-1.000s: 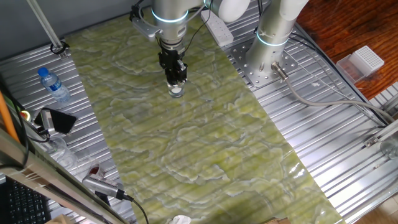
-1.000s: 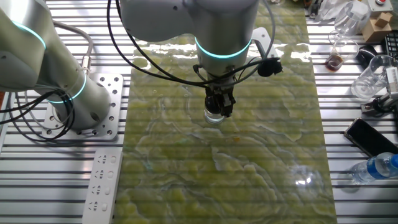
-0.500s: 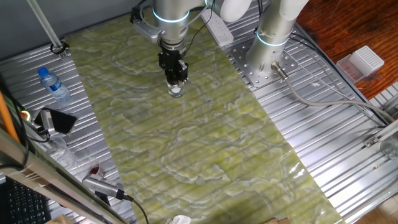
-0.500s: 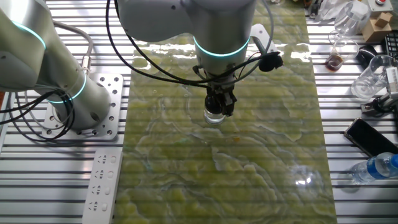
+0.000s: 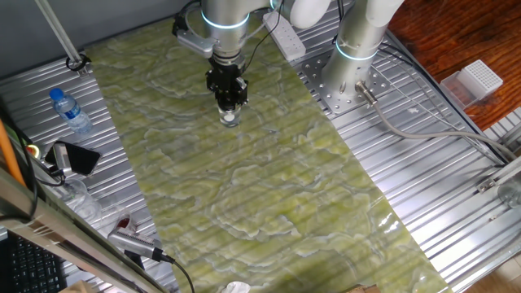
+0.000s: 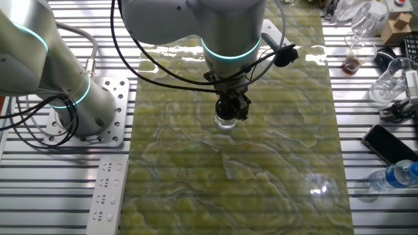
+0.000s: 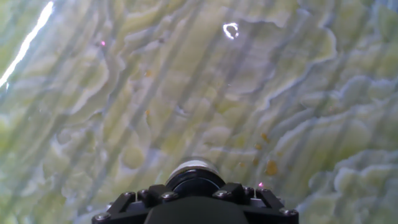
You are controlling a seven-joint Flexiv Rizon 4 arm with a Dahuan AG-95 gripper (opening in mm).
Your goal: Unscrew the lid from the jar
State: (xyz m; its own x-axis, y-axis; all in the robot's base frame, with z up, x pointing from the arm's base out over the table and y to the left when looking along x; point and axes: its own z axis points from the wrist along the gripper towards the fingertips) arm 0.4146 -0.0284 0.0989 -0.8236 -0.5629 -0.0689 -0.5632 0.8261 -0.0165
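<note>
The jar (image 5: 230,120) is small clear glass and stands upright on the green marbled mat (image 5: 244,187), at its far end. It also shows in the other fixed view (image 6: 225,123). My gripper (image 5: 229,102) comes straight down on it, its black fingers closed round the top, where the black lid (image 7: 194,181) sits. In the hand view the lid's round dark top shows just ahead of the finger mounts, with the jar's pale rim (image 7: 193,165) beyond it. In the other fixed view the lid shows between the fingers.
A blue-capped water bottle (image 5: 70,111) and a black phone (image 5: 77,159) lie on the metal slats left of the mat. A second arm's base (image 5: 354,53) stands to the right, with a white power strip (image 5: 285,37) behind. Glassware (image 6: 392,81) stands at one side.
The hand has turned about its vertical axis while staying on the jar; the black camera on the wrist has swung round. The jar stays in place.
</note>
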